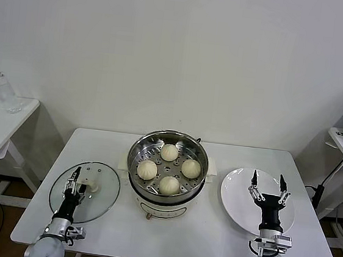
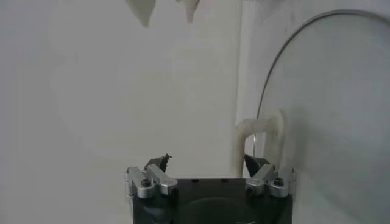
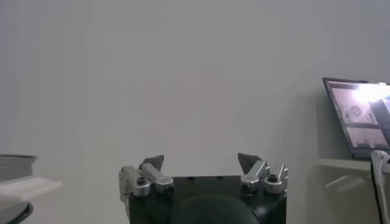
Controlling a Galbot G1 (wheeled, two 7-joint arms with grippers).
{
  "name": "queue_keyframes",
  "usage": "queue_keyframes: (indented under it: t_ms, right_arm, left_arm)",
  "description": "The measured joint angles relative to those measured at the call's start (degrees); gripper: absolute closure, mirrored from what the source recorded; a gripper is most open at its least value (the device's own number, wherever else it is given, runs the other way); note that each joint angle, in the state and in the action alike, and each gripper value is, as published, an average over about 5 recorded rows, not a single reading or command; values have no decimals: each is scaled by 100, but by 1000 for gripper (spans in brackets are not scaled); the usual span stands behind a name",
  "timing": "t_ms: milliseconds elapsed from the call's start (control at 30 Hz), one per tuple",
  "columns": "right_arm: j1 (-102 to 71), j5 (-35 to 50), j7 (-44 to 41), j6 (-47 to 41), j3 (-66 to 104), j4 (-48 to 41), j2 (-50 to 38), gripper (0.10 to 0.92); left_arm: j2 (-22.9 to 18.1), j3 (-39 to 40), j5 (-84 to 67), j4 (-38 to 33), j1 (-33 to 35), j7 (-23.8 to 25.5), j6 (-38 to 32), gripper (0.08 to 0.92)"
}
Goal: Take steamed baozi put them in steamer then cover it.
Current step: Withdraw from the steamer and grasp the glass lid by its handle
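White table point(image 1: 209, 237), cover point(image 1: 99, 204) seemingly under open left gripper point(image 1: 80, 176).

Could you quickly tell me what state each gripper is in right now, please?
Left gripper: open, over the cover, near its handle, holding nothing.
Right gripper: open, above the white plate, holding nothing.

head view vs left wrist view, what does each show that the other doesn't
Only the head view shows the four steamed baozi inside the steamer, the bare white plate and the right hand, open above that plate. Only the left wrist view shows the cover's cream handle up close, just off one finger. Both show the left hand, open, at the cover, which lies on the table beside the steamer.
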Motion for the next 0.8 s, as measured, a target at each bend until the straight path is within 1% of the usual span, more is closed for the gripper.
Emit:
queue_keyframes:
  t_ms: [133, 667, 767, 800]
  right_arm:
    - [1, -12, 0, -10, 3, 28, -4, 203]
    - [0, -87, 4, -18, -22, 45, 19, 203]
    - [-2, -107, 4, -18, -33, 51, 34, 203]
    - [-3, -113, 3, -18, -36, 51, 37, 203]
  left_arm:
    - [-1, 65, -61, 76, -62, 33, 20, 292]
    - [54, 190, -244, 269, -172, 144, 57, 755]
    - [65, 191, -285, 257, -162, 145, 43, 800]
    - [71, 188, -302, 248, -155, 145, 35, 804]
